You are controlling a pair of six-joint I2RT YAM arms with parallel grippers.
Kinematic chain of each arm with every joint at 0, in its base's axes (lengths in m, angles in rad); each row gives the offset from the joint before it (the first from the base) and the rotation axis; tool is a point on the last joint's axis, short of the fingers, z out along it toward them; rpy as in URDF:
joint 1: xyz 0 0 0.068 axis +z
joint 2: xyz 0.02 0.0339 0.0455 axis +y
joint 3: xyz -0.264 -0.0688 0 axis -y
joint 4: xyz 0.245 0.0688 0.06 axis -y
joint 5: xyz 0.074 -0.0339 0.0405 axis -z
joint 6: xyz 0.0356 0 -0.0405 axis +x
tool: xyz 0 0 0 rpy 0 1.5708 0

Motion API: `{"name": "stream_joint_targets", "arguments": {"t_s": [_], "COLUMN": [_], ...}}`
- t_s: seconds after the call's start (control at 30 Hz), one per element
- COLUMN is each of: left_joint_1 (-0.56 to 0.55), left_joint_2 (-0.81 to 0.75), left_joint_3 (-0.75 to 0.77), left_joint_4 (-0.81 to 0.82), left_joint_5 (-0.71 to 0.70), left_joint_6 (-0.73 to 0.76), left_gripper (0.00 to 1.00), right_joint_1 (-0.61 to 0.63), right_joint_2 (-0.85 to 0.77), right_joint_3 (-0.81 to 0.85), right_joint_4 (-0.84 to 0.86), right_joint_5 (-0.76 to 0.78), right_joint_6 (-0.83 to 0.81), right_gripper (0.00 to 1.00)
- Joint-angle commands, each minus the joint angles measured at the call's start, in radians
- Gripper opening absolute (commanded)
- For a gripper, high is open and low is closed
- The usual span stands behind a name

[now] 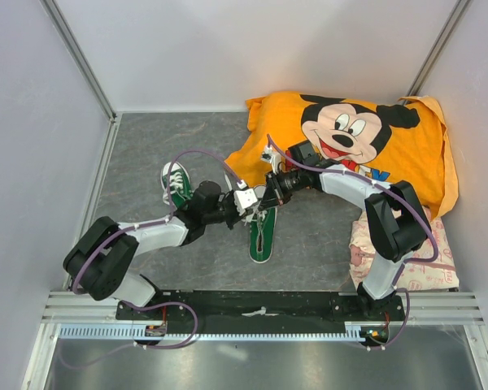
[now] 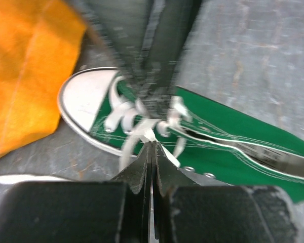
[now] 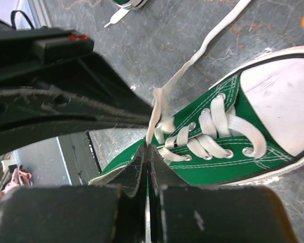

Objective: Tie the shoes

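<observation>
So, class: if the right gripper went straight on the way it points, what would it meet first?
Past the lace it pinches, the right gripper likely meets the left gripper first, above the green shoe; depth is unclear.

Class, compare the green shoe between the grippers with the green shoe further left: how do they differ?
The centre shoe has the left gripper and right gripper shut on its laces; the other shoe lies untouched. The centre shoe lies beside the orange cloth; the other shoe lies farther off. Both are green.
</observation>
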Motion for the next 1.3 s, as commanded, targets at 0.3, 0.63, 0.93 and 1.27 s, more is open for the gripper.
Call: {"name": "stream_joint_targets", "arguments": {"t_s": [0.3,0.63,0.93,1.27], "left_joint_1": [-0.03,-0.036,-0.037,-0.039], "left_joint_2": [0.006,0.028,0.045,0.055], "left_joint_3": [-0.097,-0.114,-0.12,-0.117], "left_joint_4": [0.311,0.357,0.372,0.377], "left_joint_5": [-0.061,-0.063,-0.049,-0.043], "left_joint_6": [-0.025,-0.02,-0.008,0.0], "left_gripper": [0.02,0.01,0.01,0.01], "right_joint_1": [-0.002,-0.077,-0.124,-0.094], "right_joint_2": [0.031,0.059,0.118,0.148], "right_joint_3": [-0.008,0.069,0.109,0.075], "right_joint_4": [0.034,0.004,0.004,-0.052], "right_joint_5": [-0.099,-0.13,-0.089,-0.041], "right_joint_6": [0.031,0.047,0.078,-0.004], "right_gripper": [0.13,0.34,0.44,0.31]}}
